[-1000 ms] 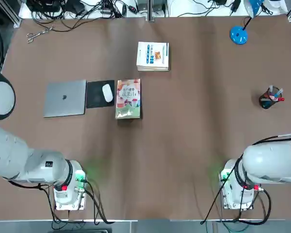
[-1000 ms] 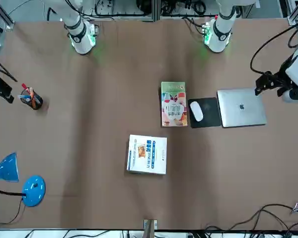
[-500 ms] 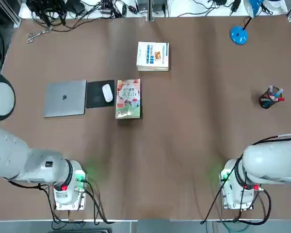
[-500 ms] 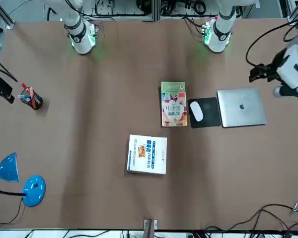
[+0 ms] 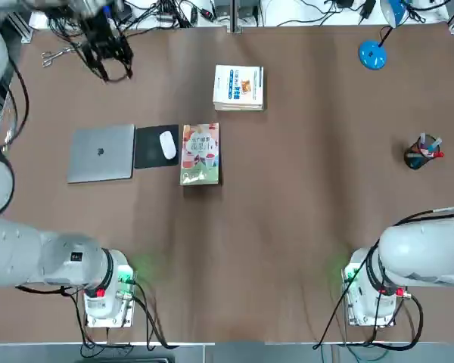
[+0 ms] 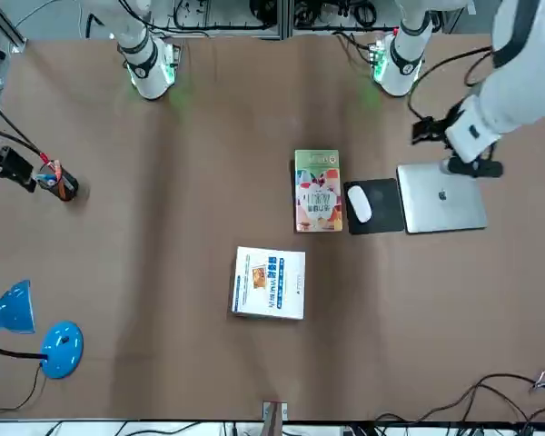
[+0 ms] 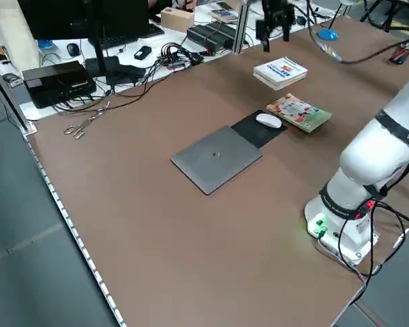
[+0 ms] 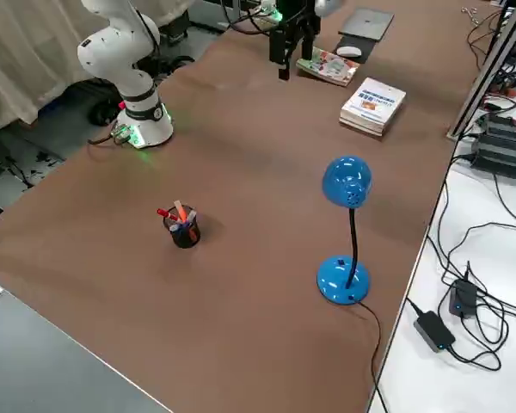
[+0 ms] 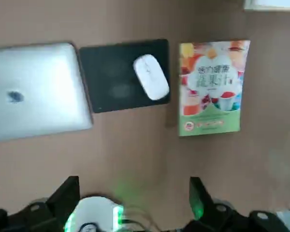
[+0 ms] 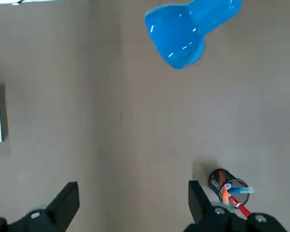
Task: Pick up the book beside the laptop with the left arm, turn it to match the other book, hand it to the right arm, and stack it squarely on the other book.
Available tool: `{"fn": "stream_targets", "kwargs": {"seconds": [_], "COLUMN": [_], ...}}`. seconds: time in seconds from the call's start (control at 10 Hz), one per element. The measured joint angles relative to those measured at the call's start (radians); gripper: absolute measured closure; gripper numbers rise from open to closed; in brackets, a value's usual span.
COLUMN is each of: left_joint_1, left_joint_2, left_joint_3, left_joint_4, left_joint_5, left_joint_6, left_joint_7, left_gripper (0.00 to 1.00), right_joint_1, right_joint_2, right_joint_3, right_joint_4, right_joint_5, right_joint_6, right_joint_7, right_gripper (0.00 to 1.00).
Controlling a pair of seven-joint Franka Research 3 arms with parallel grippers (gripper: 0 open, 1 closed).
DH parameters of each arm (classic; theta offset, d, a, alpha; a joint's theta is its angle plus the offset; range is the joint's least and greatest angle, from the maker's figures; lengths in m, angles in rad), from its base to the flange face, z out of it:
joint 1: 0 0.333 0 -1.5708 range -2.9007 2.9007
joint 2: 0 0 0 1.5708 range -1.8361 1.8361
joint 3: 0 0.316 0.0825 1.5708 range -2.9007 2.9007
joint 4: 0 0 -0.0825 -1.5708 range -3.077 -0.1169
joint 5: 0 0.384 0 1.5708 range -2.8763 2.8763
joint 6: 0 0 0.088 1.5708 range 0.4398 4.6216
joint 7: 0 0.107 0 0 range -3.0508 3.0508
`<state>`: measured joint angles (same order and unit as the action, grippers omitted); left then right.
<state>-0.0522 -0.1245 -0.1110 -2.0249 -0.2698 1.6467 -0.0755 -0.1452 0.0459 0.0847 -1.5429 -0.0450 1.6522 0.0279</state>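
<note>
Nearest the robot's bases on the counter [image 5: 287, 227], the book [image 5: 200, 154] lies flat, cover up, beside the mouse pad [image 5: 149, 156] (mouse [image 5: 168, 144] on top); the laptop [image 5: 101, 154] lies on the pad's other side. The left hand [image 9: 135, 186] is raised above the counter's left part, fingers spread, empty. The right hand [image 10: 134, 188] is raised near the pen cup [image 5: 416, 157], fingers spread, empty. Farther out lies the white book [image 5: 238, 88]; beyond, the blue lamp [image 5: 372, 55].
</note>
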Motion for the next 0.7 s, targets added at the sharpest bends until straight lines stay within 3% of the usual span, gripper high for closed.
{"fn": "stream_targets", "kwargs": {"seconds": [0.2, 0.4, 0.5, 0.7], "left_joint_1": [-0.009, -0.065, -0.095, -0.106], "left_joint_2": [-0.052, -0.051, -0.039, 0.000], "left_joint_3": [-0.002, -0.006, -0.009, -0.017], "left_joint_4": [-0.265, -0.448, -0.511, -0.556], "left_joint_5": [-0.113, -0.242, -0.314, -0.434], "left_joint_6": [0.256, 0.485, 0.572, 0.613], "left_joint_7": [0.042, 0.072, 0.098, 0.169], "left_gripper": [0.00, 0.00, 0.00, 0.00], "right_joint_1": [-0.004, -0.005, -0.006, -0.007], "right_joint_2": [0.002, 0.002, 0.002, 0.002], "right_joint_3": [-0.001, -0.002, -0.002, -0.002], "right_joint_4": [0.000, 0.000, 0.000, 0.000], "right_joint_5": [0.001, 0.003, 0.004, 0.005], "right_joint_6": [-0.001, -0.002, -0.003, -0.003], "right_joint_7": [0.000, 0.001, 0.001, 0.001], "right_gripper": [0.00, 0.00, 0.00, 0.00]}}
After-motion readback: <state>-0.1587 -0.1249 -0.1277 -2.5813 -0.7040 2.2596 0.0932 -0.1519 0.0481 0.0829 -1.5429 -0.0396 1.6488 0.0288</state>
